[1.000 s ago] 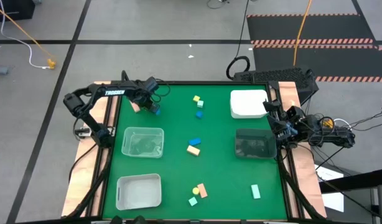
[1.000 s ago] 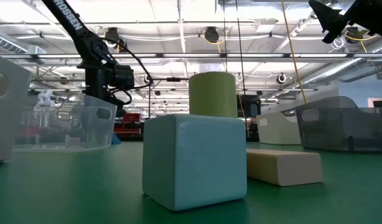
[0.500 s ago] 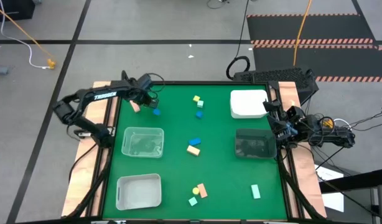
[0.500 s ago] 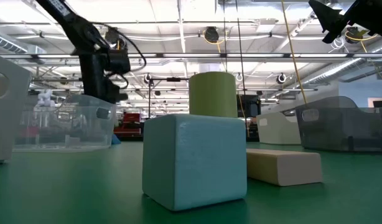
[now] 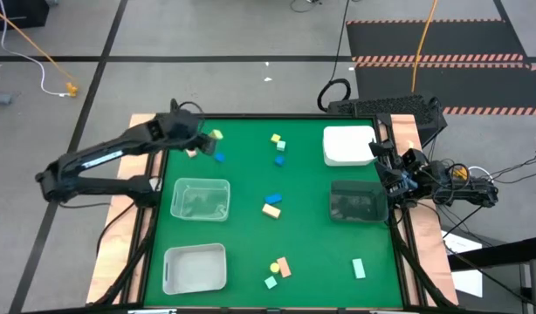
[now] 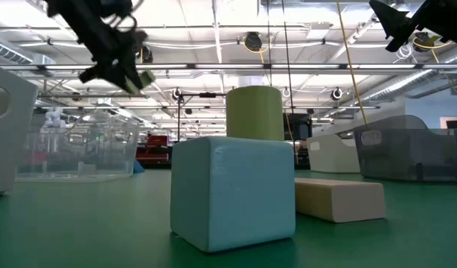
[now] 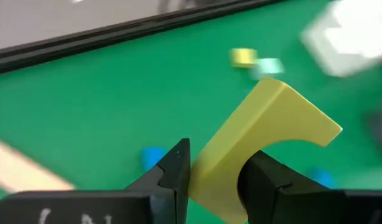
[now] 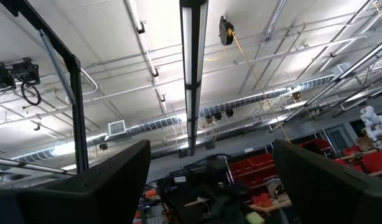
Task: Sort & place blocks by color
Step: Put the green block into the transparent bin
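Observation:
My left gripper (image 5: 205, 138) is over the table's far-left corner, raised above the cloth and shut on a yellow arch block (image 5: 216, 134); the low view shows it high up (image 6: 135, 74). Under it lie a blue cube (image 5: 220, 157) and a peach bar (image 5: 191, 152). More blocks lie flat on the green cloth: yellow (image 5: 275, 138), mint (image 5: 281, 146) and blue (image 5: 279, 160) near the far edge, a blue and tan pair (image 5: 271, 206) mid-table, and several near the near edge (image 5: 278, 270). My right gripper (image 5: 383, 159) waits open at the right edge, pointing at the ceiling (image 8: 209, 155). My left gripper pinches the yellow arch between its two fingers, on one leg end (image 7: 214, 180) of the arch. The arch's curved cut-out (image 7: 284, 140) faces the right-hand finger (image 7: 265, 180). The block is lifted clear of the table and juts forward, slanting beyond the fingertips.
A clear tub (image 5: 200, 199) and a white tub (image 5: 195, 267) stand on the left side; a white tub (image 5: 349, 146) and a dark clear tub (image 5: 358, 201) on the right. A mint bar (image 5: 359, 269) lies near the near-right corner. Open cloth lies mid-table.
My left gripper has risen from the table near the blue cube, carrying the yellow arch up with it, and has drawn back a little toward the left edge as the arm stretched out. The blue cube and peach bar stayed on the cloth.

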